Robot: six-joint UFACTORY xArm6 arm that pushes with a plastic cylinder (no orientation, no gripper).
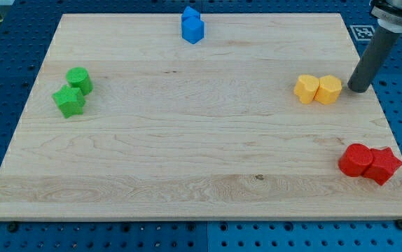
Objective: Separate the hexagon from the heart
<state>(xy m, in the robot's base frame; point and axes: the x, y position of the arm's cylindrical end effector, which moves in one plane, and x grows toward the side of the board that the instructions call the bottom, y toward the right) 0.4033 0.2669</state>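
A yellow heart [306, 89] and a yellow hexagon [329, 89] lie side by side, touching, near the right edge of the wooden board [187, 140]. The heart is on the left and the hexagon on the right. My tip [358, 90] rests on the board just to the right of the hexagon, with a small gap between them. The dark rod rises from the tip toward the view's top right corner.
Two red blocks touch near the bottom right: a rounded one [356, 159] and a star-like one [383, 166]. A green round block [80, 79] and a green star [68, 101] touch at the left. Two blue blocks [192, 26] touch at the top middle.
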